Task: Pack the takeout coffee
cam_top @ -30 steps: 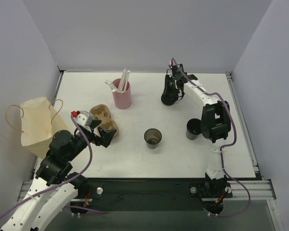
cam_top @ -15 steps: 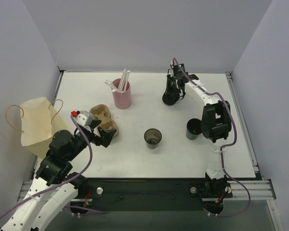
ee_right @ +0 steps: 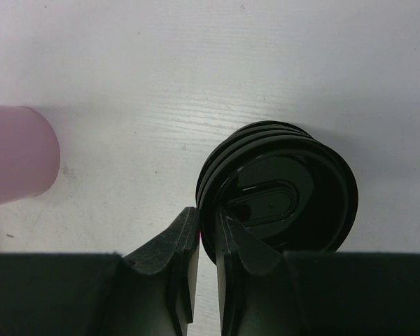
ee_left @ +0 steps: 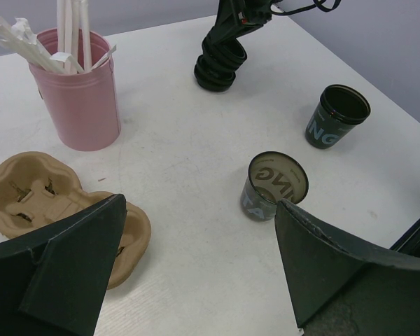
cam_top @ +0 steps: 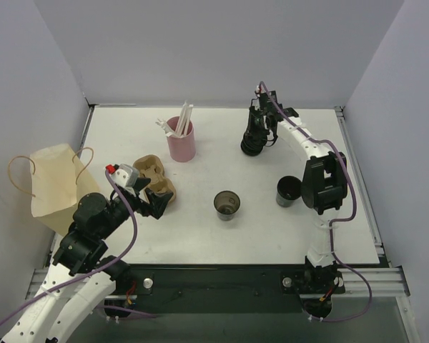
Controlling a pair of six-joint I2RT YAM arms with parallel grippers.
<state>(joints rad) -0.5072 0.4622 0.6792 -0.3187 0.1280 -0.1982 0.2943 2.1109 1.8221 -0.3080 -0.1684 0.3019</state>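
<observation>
Dark see-through plastic coffee cup [cam_top: 227, 205] w/ pale lettering stands upright, open-topped, mid-surface. 2nd matching cup [cam_top: 288, 191] is upright to its right, just beside a link of the R arm [cam_top: 322, 182]. Both are well apart from the brown moulded-pulp cup carrier [cam_top: 156, 179], which lies flat on the white surface [cam_top: 222, 243] at left. Stack of black plastic lids [ee_right: 280, 196] sits at the far side, tilted. R hand [ee_right: 208, 220]: fingers nearly together, clamped on the rim of the top lid. L hand [ee_left: 199, 208]: fingers wide apart, holding nothing, well above the carrier's near edge, facing the mid cup. Pink plastic tumbler [cam_top: 181, 141] of white wrapped straws [ee_left: 70, 35] stands just behind the carrier, between it & the lids. Brown paper bag w/ loop handles [cam_top: 57, 187] sits at far L, past the surface's edge, beside the L arm.
</observation>
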